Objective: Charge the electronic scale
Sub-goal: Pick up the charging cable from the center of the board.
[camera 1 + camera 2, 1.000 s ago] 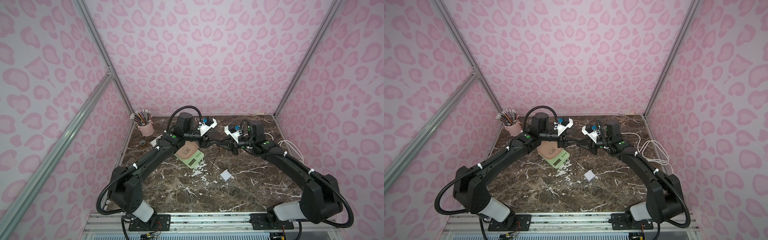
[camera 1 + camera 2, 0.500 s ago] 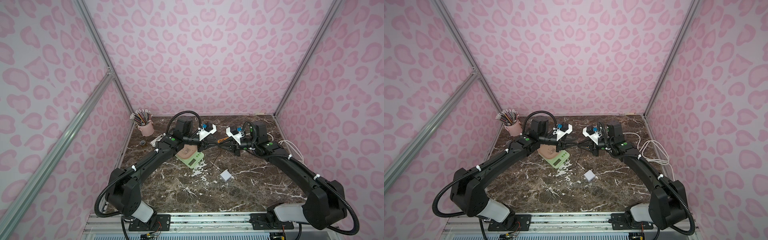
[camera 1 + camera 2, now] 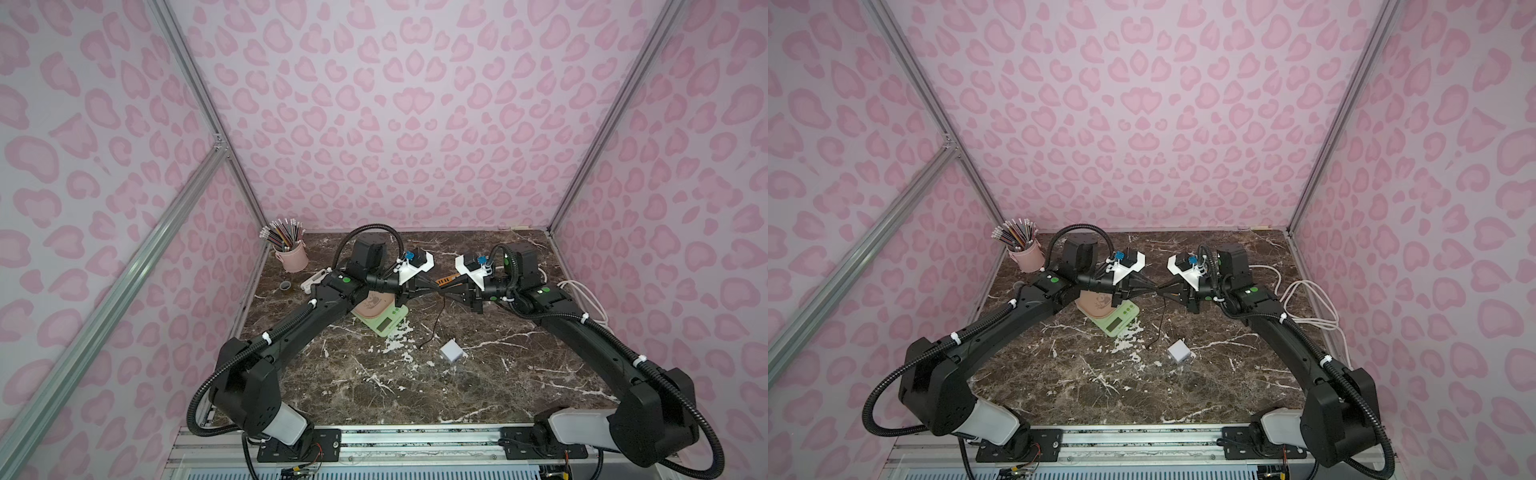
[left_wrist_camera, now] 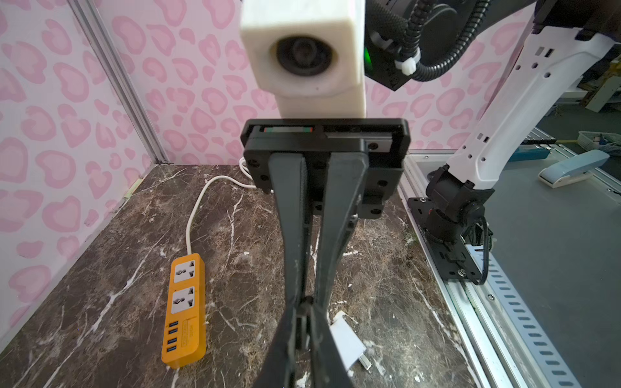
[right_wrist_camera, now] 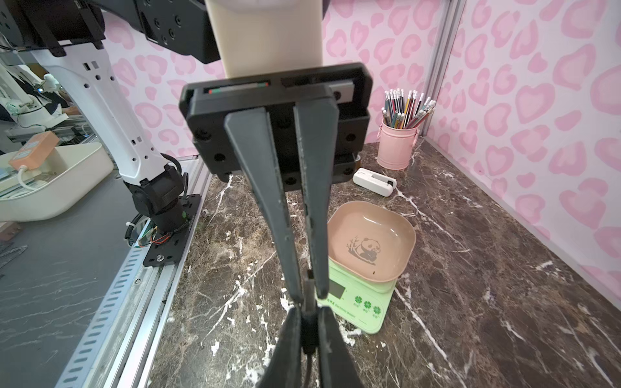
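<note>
Two grippers tip to tip: left gripper (image 5: 309, 292) and right gripper (image 4: 306, 299) both pinch one black cable (image 5: 308, 302). One electronic scale (image 3: 384, 322) sits under the left arm (image 3: 299, 328), one white charger cube (image 3: 451, 351) near it. Only the left wrist view shows the orange power strip (image 4: 184, 309) whole.

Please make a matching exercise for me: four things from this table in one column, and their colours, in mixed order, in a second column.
Things:
1. scale
2. power strip
3. pencil cup
4. charger cube

Colours:
A. white
B. pink
C. orange
D. pale green

Pairs: 1-D, 2-C, 3-B, 4-A
</note>
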Robot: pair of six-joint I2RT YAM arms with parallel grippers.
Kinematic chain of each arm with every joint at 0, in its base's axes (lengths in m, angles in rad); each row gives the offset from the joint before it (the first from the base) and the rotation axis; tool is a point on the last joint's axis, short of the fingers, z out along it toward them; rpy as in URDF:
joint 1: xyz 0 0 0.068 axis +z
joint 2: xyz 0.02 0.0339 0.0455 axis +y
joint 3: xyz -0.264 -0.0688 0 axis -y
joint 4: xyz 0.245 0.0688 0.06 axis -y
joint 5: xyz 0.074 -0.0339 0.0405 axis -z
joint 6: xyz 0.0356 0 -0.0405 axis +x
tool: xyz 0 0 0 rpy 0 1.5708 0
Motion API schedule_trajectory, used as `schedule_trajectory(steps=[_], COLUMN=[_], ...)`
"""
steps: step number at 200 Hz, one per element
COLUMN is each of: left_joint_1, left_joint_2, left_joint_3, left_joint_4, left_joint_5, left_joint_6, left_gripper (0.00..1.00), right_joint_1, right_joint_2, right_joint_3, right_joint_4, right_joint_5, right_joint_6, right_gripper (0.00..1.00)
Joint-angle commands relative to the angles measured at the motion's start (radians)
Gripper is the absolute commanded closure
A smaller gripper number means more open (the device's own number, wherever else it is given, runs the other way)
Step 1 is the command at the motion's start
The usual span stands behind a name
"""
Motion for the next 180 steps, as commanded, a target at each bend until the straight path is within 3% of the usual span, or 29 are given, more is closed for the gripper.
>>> schedule_trajectory(steps=[1,71,83,95,115,180], left_joint_1=[-0.004,-0.004,-0.005,-0.005,-0.005,-0.004], left_joint_2=[0.0,-0.018,-0.028,-0.039,-0.064,-0.131], left_joint_3=[0.008,-0.002,-0.01,-0.017,-0.04,-0.119], left_joint_4=[0.007,0.057,0.08,0.109,0.198,0.569], left_joint_5=[0.015,0.029,0.038,0.05,0.056,0.08], left_joint_6=[0.01,-0.03,-0.046,-0.065,-0.132,-0.428], left_gripper=[0.9,0.95,0.95,0.95,0.94,0.94], right_joint_1=[0.0,-0.01,-0.016,-0.034,-0.063,-0.065], right_joint_2=[-0.009,-0.024,-0.033,-0.047,-0.086,-0.178], right_joint_3=[-0.003,-0.01,-0.02,-0.043,-0.112,-0.378], right_joint_4=[0.024,0.041,0.062,0.113,0.277,1.034], right_joint_5=[-0.013,-0.016,-0.024,-0.048,-0.086,0.018], right_joint_6=[-0.012,0.003,0.018,0.056,0.162,0.64], right_gripper=[1.0,1.0,0.96,0.85,0.71,0.58])
